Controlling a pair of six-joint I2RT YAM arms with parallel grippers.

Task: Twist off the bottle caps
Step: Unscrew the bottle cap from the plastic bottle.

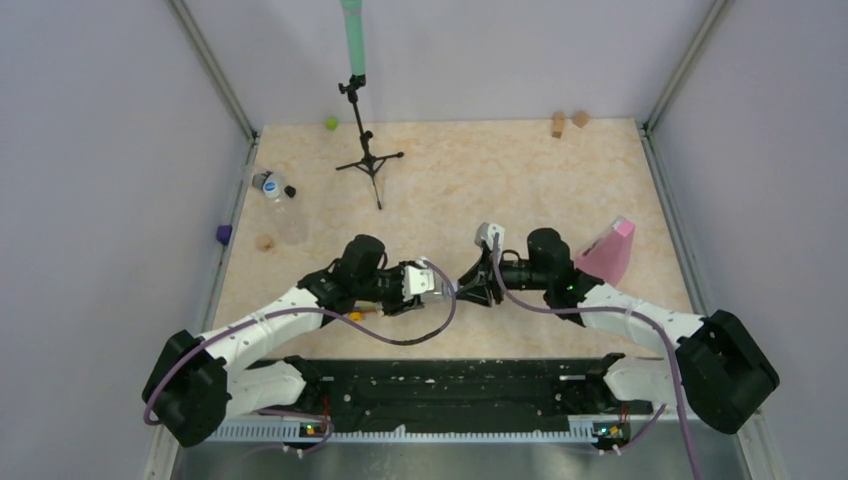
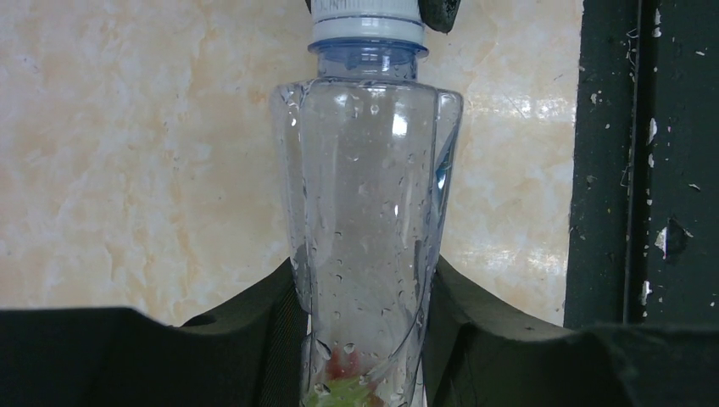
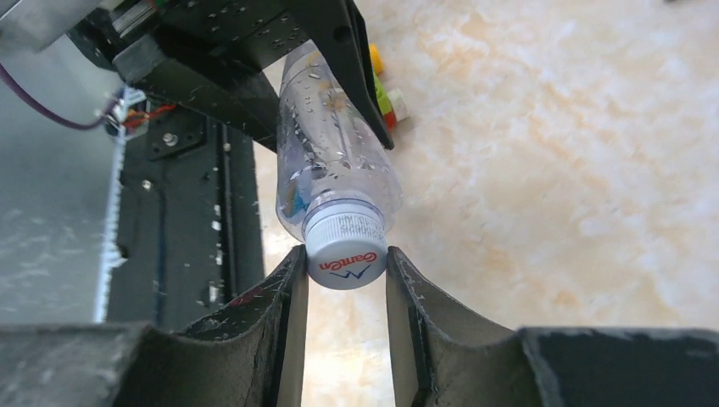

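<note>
A small clear bottle (image 2: 365, 195) with water drops inside is held tilted, cap end up, above the table, and my left gripper (image 2: 365, 288) is shut on its body. Its white cap (image 3: 346, 250), printed in red and blue, sits between the pads of my right gripper (image 3: 346, 264), which is shut on it from the opposite side. From above, the two grippers meet nose to nose at the table's near middle, left gripper (image 1: 438, 285) and right gripper (image 1: 470, 285). A second clear bottle (image 1: 283, 205) stands by the left wall.
A pink wedge (image 1: 610, 252) lies just behind the right arm. A small black tripod (image 1: 368, 150) stands at the back, with a green ball (image 1: 330, 124) near it. Tan blocks (image 1: 558, 124) sit back right, a purple block (image 1: 223, 234) at the left edge. The black rail (image 1: 450, 385) runs along the near edge.
</note>
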